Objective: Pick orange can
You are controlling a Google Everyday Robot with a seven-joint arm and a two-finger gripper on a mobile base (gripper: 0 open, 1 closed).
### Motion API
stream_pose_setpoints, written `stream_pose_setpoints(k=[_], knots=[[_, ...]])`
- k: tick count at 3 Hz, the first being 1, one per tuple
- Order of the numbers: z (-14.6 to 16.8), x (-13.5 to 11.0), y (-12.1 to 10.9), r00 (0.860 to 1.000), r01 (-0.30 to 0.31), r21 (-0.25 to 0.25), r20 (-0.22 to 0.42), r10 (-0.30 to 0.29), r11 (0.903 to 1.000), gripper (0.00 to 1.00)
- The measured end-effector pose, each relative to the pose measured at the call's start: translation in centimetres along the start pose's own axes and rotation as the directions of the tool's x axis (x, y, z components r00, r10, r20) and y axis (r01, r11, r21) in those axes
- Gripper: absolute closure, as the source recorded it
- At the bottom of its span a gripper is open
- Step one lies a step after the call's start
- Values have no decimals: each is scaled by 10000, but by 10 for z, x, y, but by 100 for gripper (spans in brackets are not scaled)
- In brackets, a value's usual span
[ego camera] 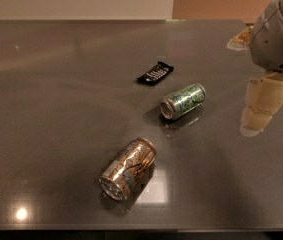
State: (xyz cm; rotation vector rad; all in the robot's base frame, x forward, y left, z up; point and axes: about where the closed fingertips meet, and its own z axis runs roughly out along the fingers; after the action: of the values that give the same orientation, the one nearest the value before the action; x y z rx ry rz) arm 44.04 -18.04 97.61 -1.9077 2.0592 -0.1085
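Polished, glossy dark table (56, 109)
My gripper (260, 111), smooth cream plastic, hangs near the right edge; the orange can (127, 168) and green can (183, 100) are shiny metal.
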Motion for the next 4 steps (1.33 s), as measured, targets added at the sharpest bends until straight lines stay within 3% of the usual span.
stream_pose_setpoints(k=[1, 2, 3, 4], knots=[[12, -37, 6, 9830, 1825, -399, 297, -1814, 9824, 0], [26, -76, 19, 9292, 3681, -737, 626, -3641, 9268, 0], [41, -109, 37, 8469, 5315, -1003, 834, -5252, 8411, 0], [55, -129, 53, 7683, 6399, -1270, 869, -6341, 7579, 0]])
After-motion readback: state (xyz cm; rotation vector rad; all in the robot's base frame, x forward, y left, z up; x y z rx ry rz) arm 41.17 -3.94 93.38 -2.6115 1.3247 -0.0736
